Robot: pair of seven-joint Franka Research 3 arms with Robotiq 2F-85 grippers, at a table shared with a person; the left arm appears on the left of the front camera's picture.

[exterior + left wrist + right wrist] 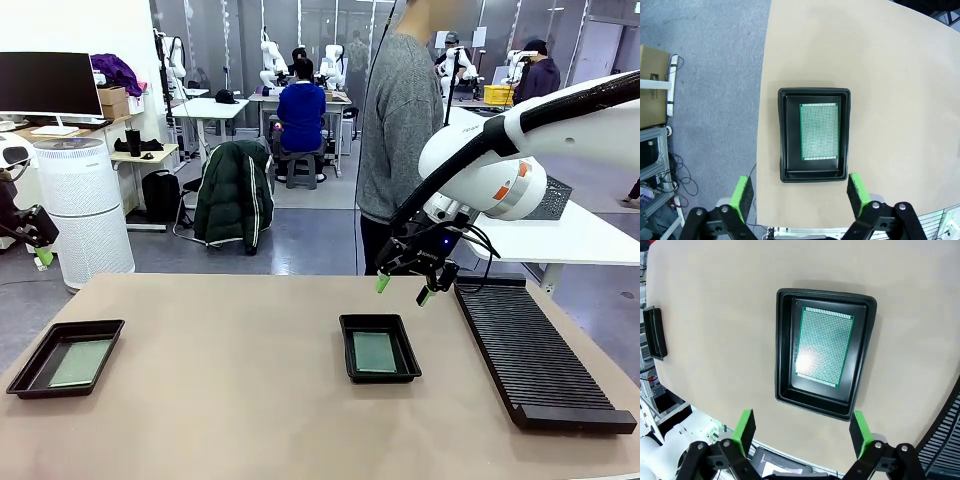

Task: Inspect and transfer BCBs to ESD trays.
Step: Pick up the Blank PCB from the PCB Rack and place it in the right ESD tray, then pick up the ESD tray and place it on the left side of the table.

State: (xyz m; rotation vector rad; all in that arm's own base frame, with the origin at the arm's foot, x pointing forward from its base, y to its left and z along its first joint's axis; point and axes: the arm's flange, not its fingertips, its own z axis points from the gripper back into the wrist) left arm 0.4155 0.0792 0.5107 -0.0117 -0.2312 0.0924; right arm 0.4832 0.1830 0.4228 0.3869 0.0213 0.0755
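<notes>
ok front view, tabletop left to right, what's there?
left ESD tray holding a BCB → middle ESD tray holding a BCB → right gripper, open, above the table → black slotted rack.

Two shallow glossy black trays with flared rims sit well apart on the table: the left tray [64,357] near the left edge, the middle tray [379,348] toward the centre. Each holds one thin pale green circuit board lying flat on its floor: the left board [819,131], the middle board [823,346].
</notes>
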